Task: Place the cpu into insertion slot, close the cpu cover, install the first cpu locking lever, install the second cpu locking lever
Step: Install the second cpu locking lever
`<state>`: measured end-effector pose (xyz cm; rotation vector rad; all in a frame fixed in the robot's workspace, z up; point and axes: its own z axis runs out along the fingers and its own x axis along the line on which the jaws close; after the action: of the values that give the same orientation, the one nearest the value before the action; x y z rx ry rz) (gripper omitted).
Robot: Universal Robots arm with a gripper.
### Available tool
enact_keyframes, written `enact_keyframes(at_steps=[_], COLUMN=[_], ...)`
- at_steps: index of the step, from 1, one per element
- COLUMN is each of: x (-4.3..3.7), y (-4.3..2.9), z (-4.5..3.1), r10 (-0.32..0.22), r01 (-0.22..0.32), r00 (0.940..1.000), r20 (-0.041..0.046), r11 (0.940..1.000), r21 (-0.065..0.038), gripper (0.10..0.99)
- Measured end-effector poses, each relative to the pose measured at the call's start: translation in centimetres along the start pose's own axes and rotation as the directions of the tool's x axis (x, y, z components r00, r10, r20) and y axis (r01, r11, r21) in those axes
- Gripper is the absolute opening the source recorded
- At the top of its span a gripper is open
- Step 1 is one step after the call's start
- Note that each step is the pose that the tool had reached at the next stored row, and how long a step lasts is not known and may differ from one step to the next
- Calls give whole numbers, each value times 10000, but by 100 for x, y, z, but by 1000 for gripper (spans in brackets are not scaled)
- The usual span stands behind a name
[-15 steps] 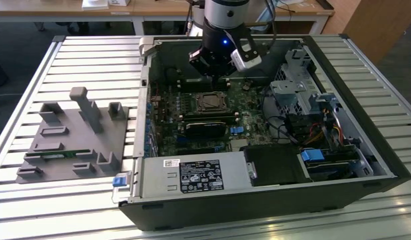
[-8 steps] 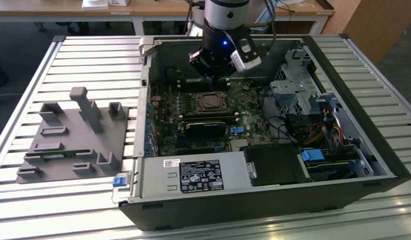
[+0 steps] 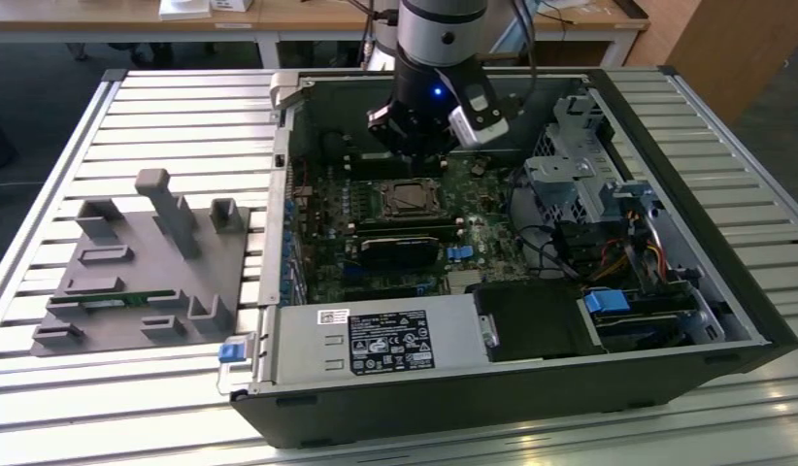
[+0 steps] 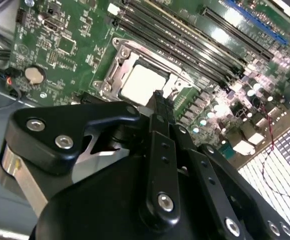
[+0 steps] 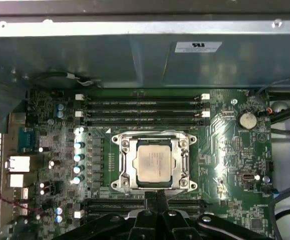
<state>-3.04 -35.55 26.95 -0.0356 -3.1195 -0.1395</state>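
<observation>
First wrist view: cpu (image 5: 154, 161) sits flat in the slot (image 5: 126, 165), centre of the frame, pale metal top facing the camera.
Cover: the cover (image 5: 155, 137) lies down around the cpu, its silvery frame showing on all four sides and the chip visible through its window; whether the levers are latched I cannot tell.
Claw: gripper (image 5: 156, 196) at the lower middle of the frame, black fingertips drawn together to a narrow tip, nothing held between them.
Key relation: the tip sits just at the lower edge of the cover frame, so the cpu lies straight above it in the picture; touching or just apart I cannot tell.
Second wrist view: gripper (image 4: 160, 102) rises from the lower centre, its tip against the near edge of the socket; cpu (image 4: 142, 83) just beyond it, upper middle of the frame.
Exterior view: gripper (image 3: 413, 160) hangs over the board (image 3: 373, 282) inside the open case (image 3: 710, 272), upper centre; slot (image 3: 411, 198) directly below it in the picture.
Axis: cpu is square, no long axis; the long memory slots (image 5: 142, 106) run crosswise beyond it.
</observation>
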Motion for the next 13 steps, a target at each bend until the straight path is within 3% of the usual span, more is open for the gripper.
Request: enact_keyframes(at_steps=[3, 8, 13], x=[-2, 0, 0], y=[-7, -28, -118], z=[43, 50, 42], r10=[-1, -1, -1], r01=[1, 1, 1], r00=[10000, 10000, 10000], r20=[-1, -2, -1], r11=[10000, 10000, 10000], r21=[-1, 0, -3], gripper=[106, 106, 106])
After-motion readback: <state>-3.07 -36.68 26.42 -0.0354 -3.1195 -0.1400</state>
